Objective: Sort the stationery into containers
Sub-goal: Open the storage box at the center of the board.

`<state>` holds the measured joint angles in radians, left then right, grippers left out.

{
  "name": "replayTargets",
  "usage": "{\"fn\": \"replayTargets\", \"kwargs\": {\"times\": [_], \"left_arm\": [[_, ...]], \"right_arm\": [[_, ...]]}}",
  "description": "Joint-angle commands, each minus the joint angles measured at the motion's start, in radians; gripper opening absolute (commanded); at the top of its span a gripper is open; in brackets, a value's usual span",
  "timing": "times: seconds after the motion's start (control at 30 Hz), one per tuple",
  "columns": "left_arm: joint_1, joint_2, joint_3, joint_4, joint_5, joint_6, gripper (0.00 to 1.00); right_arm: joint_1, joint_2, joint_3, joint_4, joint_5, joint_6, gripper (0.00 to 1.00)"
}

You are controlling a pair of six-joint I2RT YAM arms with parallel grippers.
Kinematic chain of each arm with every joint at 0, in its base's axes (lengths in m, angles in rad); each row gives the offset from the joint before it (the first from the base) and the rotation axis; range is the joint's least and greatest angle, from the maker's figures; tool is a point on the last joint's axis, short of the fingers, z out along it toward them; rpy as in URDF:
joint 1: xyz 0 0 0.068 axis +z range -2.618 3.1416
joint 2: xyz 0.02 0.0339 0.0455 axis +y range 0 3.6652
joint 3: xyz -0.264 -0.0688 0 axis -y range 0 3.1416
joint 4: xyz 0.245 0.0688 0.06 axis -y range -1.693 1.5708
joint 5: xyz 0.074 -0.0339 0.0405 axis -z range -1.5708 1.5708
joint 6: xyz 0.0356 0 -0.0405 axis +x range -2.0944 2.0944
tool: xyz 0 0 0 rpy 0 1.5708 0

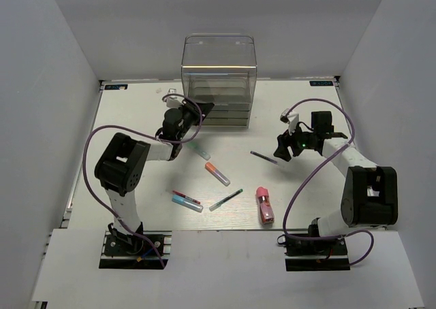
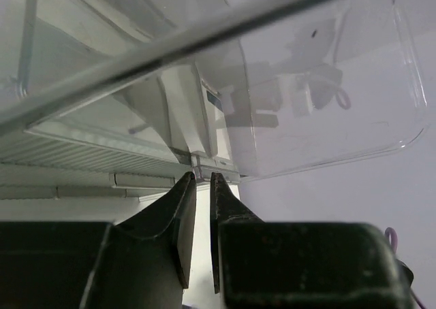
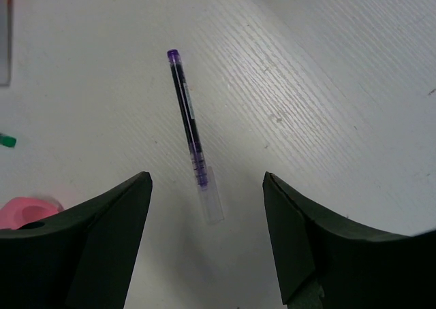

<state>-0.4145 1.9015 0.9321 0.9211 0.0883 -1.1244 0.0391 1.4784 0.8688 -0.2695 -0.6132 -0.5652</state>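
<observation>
Clear, glossy plastic drawer box (image 1: 218, 71) at upper centre; matt, finely ridged tabletop (image 3: 327, 84); smooth purple pen (image 3: 191, 128) with translucent plastic cap.

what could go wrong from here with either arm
1. The left gripper has its jaws nearly shut at a small tab on the clear drawer box. Whether they hold it is unclear, so a pull could slip off or drag the whole box.
2. The right gripper is open over the purple pen, near its clear end. Pinched there, the thin pen might pivot or roll away.

White table (image 1: 136, 118), 6 pens (image 1: 218, 174) (scattered), clear box (image 1: 218, 67)
</observation>
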Motion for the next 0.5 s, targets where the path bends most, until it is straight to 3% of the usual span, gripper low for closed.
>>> {"fn": "replayTargets", "kwargs": {"times": [0.0, 0.17, 0.47], "left_arm": [[-0.003, -0.084, -0.050, 0.030, 0.018, 0.015, 0.06], [-0.012, -0.146, -0.061, 0.030, 0.027, 0.026, 0.06], [-0.012, -0.205, -0.024, 0.012, 0.027, 0.071, 0.06]], "right_arm": [[0.005, -0.040, 0.006, -0.072, -0.101, -0.079, 0.72], [0.033, -0.053, -0.001, -0.146, -0.172, -0.150, 0.73], [0.110, -0.087, -0.005, -0.194, -0.162, -0.167, 0.76]]}}
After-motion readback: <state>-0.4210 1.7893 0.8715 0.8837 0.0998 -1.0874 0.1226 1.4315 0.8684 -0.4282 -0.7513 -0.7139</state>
